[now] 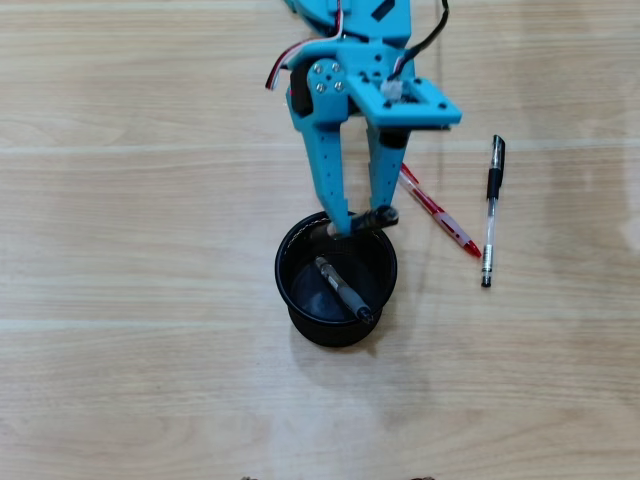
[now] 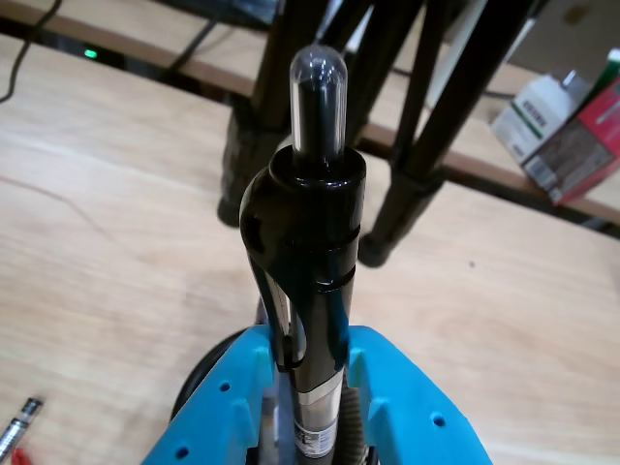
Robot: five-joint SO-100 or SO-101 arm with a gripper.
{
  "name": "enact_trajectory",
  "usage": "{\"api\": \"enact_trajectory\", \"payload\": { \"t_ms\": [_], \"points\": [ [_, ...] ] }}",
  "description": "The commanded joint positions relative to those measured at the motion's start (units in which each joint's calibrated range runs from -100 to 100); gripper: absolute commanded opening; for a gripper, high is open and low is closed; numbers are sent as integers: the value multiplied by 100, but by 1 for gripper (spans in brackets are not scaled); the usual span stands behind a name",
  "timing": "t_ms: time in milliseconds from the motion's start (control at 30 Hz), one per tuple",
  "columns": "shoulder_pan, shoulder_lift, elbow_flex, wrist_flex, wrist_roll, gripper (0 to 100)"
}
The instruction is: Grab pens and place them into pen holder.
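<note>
Pen holder point(image 1: 300, 300) is sitting directly beneath the pincer point(image 1: 361, 220), which is pinching a black-capped pen point(image 2: 312, 242) upright over its far rim.

In the overhead view the pen holder point(image 1: 336, 312) sits at the centre, one pen point(image 1: 342, 289) lying slanted inside it. The gripper point(image 1: 360, 222) hangs over its rim at twelve o'clock, clamped on another pen point(image 2: 315, 291). Two pens lie on the table point(image 1: 120, 200) at two o'clock: one slanted point(image 1: 440, 211), one nearly upright point(image 1: 491, 210) just beyond it.
</note>
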Motion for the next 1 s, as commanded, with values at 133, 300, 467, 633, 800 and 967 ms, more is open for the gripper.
{"api": "enact_trajectory", "payload": {
  "t_ms": [133, 300, 467, 633, 800, 967],
  "points": [
    [-26, 29, 642, -149, -72, 2],
    [-34, -13, 995, -140, -72, 8],
    [-107, -38, 932, -166, -20, 19],
    [-155, -157, 615, -123, -9, 16],
    [-365, -495, 407, 307, 388, 16],
    [-728, -689, -191, 2894, 456, 16]
  ]
}}
